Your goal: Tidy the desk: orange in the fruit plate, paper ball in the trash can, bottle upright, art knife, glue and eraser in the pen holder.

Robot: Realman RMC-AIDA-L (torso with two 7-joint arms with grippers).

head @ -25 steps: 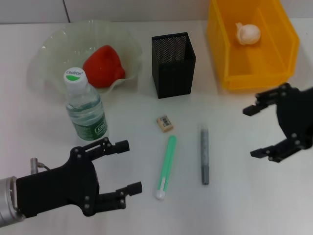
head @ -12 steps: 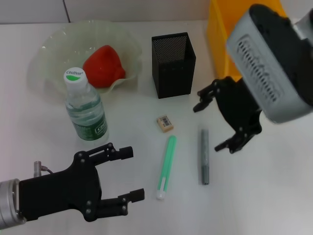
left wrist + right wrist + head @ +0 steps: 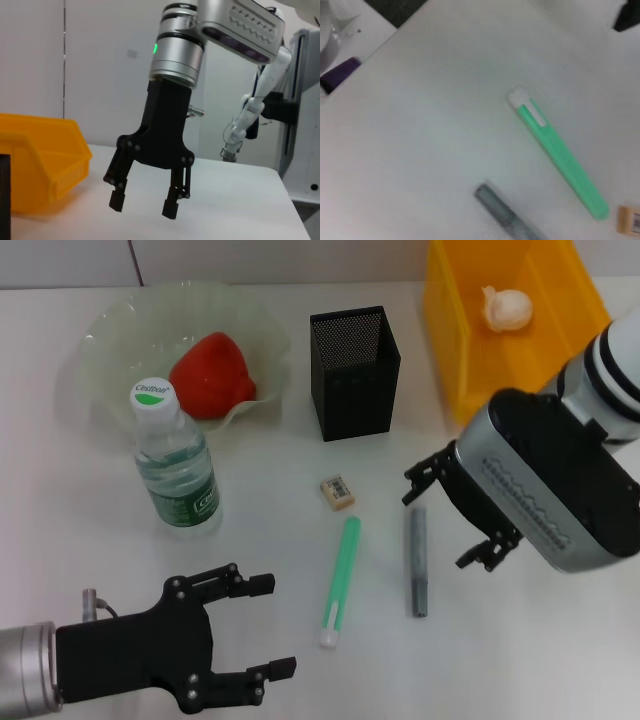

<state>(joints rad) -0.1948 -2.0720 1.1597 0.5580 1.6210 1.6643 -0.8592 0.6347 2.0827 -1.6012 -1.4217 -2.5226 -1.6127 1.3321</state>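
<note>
The red bell pepper (image 3: 212,375) lies in the pale-green fruit plate (image 3: 105,340). In front of the plate the bottle (image 3: 175,465) stands upright. The paper ball (image 3: 506,307) rests inside the yellow trash can (image 3: 470,360). Between plate and can stands the black mesh pen holder (image 3: 353,372). The eraser (image 3: 338,492) (image 3: 630,220), a green stick with a white end (image 3: 340,580) (image 3: 560,155) and a grey stick (image 3: 417,560) (image 3: 505,215) lie on the desk; I cannot tell which stick is the glue and which the art knife. My right gripper (image 3: 445,525) (image 3: 145,205) hangs open just right of the grey stick. My left gripper (image 3: 272,625) is open at the near left.
The bulky right forearm (image 3: 550,480) reaches in from the right and covers the desk in front of the trash can. The trash can (image 3: 40,160) also shows behind the right gripper in the left wrist view.
My right gripper has swung from in front of the trash can leftward and down to the grey stick. My left gripper has drawn back toward the near edge.
</note>
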